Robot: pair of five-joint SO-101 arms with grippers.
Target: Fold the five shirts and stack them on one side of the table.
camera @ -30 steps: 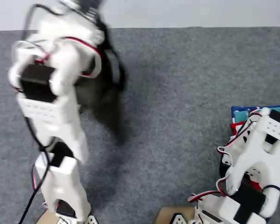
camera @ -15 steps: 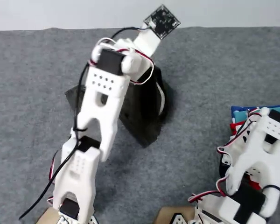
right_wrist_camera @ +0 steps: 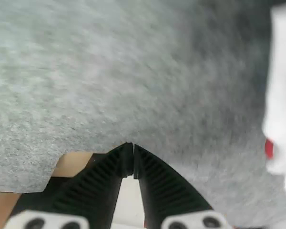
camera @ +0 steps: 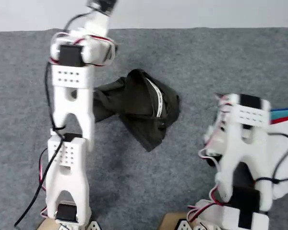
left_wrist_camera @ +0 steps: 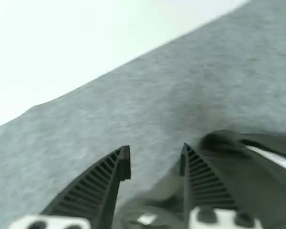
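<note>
Left gripper [left_wrist_camera: 156,155] is open at a moderate gap, with nothing between the ribbed black fingers [left_wrist_camera: 109,174] and mat and part of the dark shirt behind them. My left arm [camera: 72,110] is stretched long toward the far side of the table, links nearly in line and wrist at the far end. The dark shirt [camera: 139,108] sits mid-table just beside that arm, one end running under the forearm link. In the wrist view it lies close against one finger; I can't tell if it touches. It's a crumpled heap of soft matte cloth in loose folds, with a white label [camera: 157,98] strip on top.

My right gripper [right_wrist_camera: 133,149] is closed, tips meeting, empty, and pointing at the near edge of the mat where the brown board [right_wrist_camera: 71,164] shows. The right arm [camera: 245,139] is folded back on itself at the near right. The stack of shirts [camera: 284,115] is at the right edge behind it, teal and red edges lying flat.

Both arms are white printed plastic with black motor blocks and red-white wires [camera: 209,153]. The mat is fuzzy grey felt.
</note>
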